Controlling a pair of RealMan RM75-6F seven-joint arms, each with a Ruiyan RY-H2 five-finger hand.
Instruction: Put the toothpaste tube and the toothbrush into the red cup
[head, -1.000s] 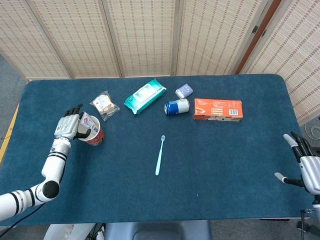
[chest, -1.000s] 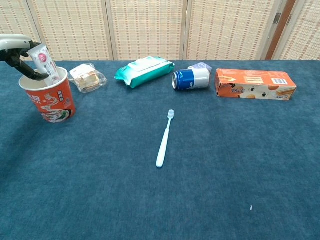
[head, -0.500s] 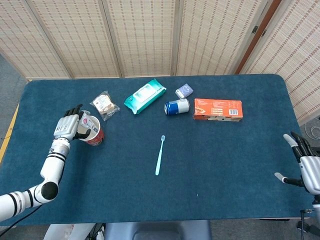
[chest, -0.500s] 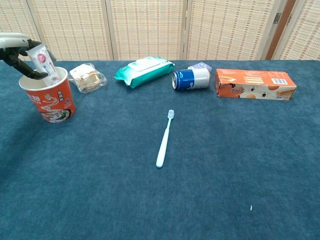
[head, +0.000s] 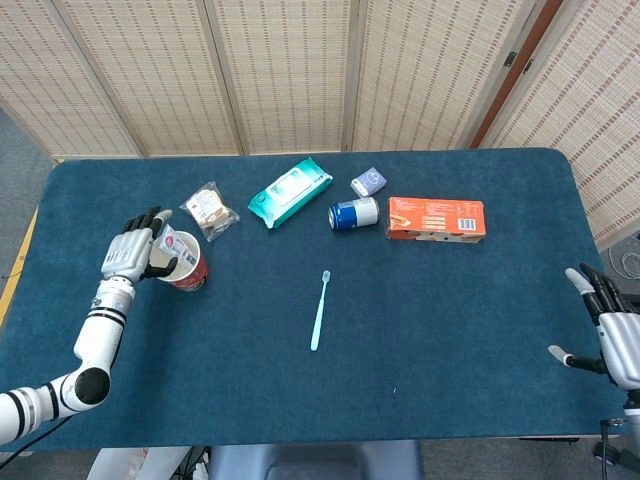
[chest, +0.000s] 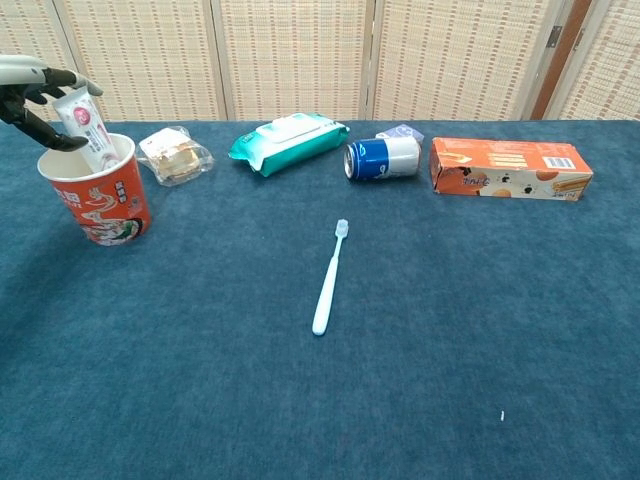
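The red cup (head: 187, 270) (chest: 101, 203) stands upright at the table's left. The white toothpaste tube (head: 166, 243) (chest: 85, 125) leans inside it, its top sticking out above the rim. My left hand (head: 128, 255) (chest: 35, 90) hovers just left of the tube with fingers spread apart, holding nothing. The light blue toothbrush (head: 319, 312) (chest: 328, 280) lies flat in the middle of the table, bristle end pointing away from me. At the table's near right corner my right hand (head: 612, 335) hovers open, far from everything.
Along the back lie a wrapped snack packet (head: 209, 210) (chest: 175, 155), a teal wet-wipes pack (head: 290, 192) (chest: 288, 140), a blue can (head: 354, 213) (chest: 382, 158) on its side, a small lavender box (head: 368, 181) and an orange carton (head: 436, 219) (chest: 510, 168).
My left hand has let go of the toothpaste tube and drawn back a little to the left and up. The tube stays leaning in the cup. The right hand has not moved.
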